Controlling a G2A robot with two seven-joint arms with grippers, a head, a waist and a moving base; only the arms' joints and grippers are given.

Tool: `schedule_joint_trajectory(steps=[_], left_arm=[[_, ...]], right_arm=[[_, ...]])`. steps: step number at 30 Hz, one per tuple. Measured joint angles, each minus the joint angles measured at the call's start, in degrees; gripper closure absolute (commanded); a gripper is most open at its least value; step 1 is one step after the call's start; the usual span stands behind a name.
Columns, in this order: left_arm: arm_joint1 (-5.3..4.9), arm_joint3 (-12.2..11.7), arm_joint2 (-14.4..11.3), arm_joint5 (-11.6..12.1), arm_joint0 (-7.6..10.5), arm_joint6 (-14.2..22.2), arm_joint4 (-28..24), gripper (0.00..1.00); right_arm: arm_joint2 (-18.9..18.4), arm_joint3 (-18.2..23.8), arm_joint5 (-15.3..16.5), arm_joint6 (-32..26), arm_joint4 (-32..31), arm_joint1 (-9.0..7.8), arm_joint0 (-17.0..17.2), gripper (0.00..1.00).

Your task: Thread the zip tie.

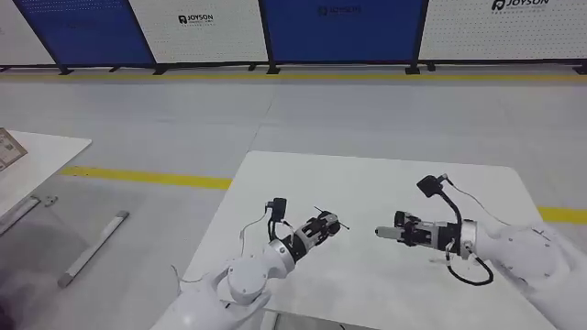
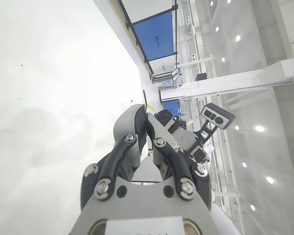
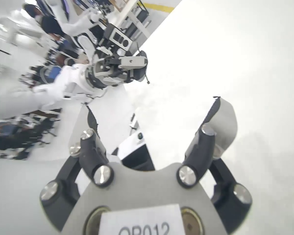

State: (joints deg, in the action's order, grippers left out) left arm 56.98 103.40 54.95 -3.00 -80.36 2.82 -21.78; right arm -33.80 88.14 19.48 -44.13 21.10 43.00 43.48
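One thin black zip tie is the thing to watch. In the top view it sits just right of centre in the lower part of the frame, over the white table. The left gripper has it pinched crosswise. Its fingers are pressed together on the strap, and a short length pokes out on each side of them. From the right wrist view one end seems to carry a small knob, perhaps the tie's head, though it is too small to be sure.

The right gripper is a little to the right of the tie in the top view, at much the same height in the frame. It points back toward the left one, with a gap of table between them. Its fingers stand wide apart. A black cable loops off the right arm near the lower right of the frame.

Beyond the table's far edge, grey floor runs up to a yellow line that crosses the upper third of the frame. A row of blue and white panels lines the top. A second white table juts in at the left edge.
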Motion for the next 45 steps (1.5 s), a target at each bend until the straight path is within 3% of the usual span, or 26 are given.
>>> schedule_joint_trajectory(steps=[4,9,11,22,28,35,45], left_arm=[[-0.16,1.40,1.39,0.58,-1.31,2.56,-1.69,1.00],[-0.15,3.77,1.37,-0.08,-2.26,3.72,0.46,1.00],[-0.08,3.90,1.09,-1.21,-2.14,3.57,1.41,1.00],[-0.04,3.78,1.09,-1.17,-2.13,3.36,1.23,1.00],[1.09,3.10,1.16,-1.32,-1.59,-1.67,-4.64,1.00],[2.52,2.65,-2.76,-4.90,0.68,-7.46,0.78,1.00],[2.61,2.59,-2.97,-4.78,0.75,-7.61,0.64,1.00]], right_arm=[[-6.45,-5.72,0.00,-8.88,8.93,1.95,3.69,0.00],[-12.13,-12.03,0.00,-18.30,13.50,6.38,7.79,0.00],[-12.24,-13.79,0.00,-19.73,13.80,6.89,7.98,0.00],[-12.17,-12.84,0.00,-19.37,13.72,6.75,7.91,0.00],[-12.40,-12.98,-0.01,-18.47,16.11,7.64,9.70,0.00],[-10.63,-17.12,0.00,-21.01,18.27,10.84,9.79,0.00],[-10.68,-17.04,0.00,-21.04,18.32,10.77,9.80,0.00]])
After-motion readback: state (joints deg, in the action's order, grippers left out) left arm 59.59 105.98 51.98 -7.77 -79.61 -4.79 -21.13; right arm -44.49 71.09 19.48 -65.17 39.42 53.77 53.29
